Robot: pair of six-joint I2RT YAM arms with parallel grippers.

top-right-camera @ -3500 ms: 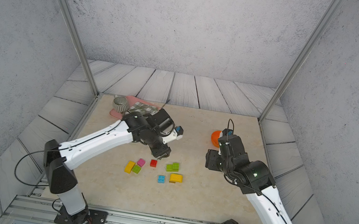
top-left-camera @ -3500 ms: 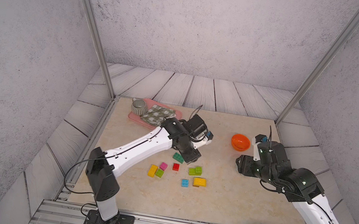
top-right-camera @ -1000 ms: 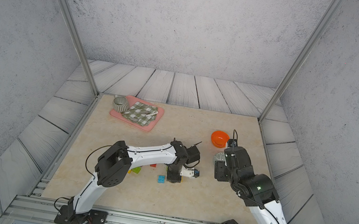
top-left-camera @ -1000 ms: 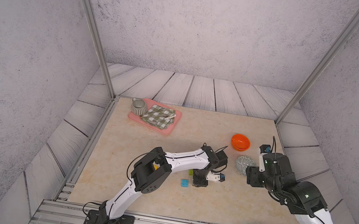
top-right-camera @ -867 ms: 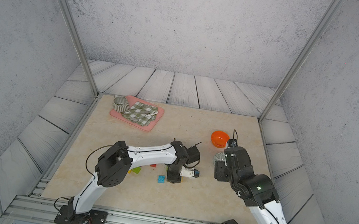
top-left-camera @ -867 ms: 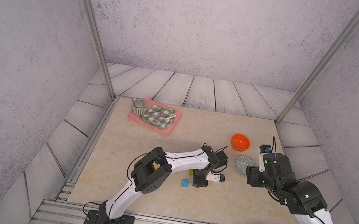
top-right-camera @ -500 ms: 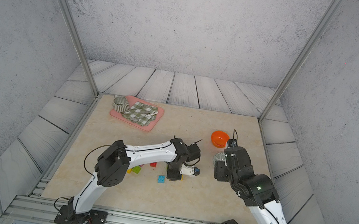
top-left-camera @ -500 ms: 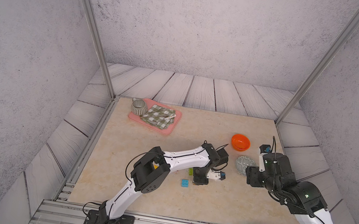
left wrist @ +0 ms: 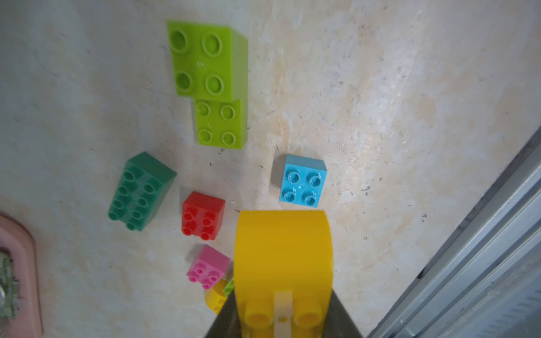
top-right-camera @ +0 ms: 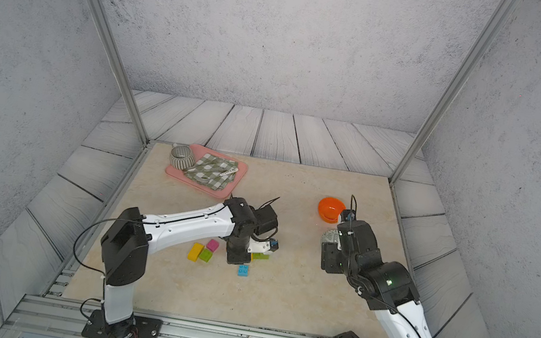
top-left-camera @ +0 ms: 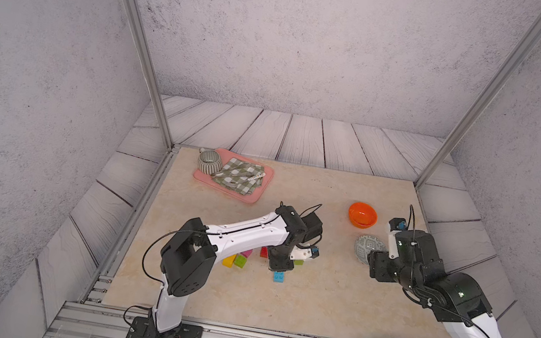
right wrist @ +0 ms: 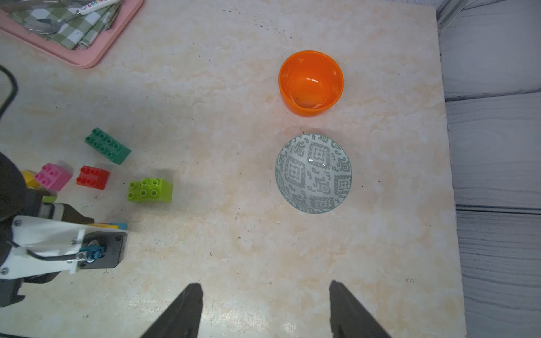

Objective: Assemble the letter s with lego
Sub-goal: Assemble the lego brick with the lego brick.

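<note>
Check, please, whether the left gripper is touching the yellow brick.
Touching. The left wrist view shows the yellow brick clamped between the fingers of the left gripper, no gap either side.

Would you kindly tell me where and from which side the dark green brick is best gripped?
Probably across its two long walls at mid-length, coming straight down: the dark green brick lies flat, studs up, and is narrowest that way. The red brick beside one long wall stands apart.
</note>
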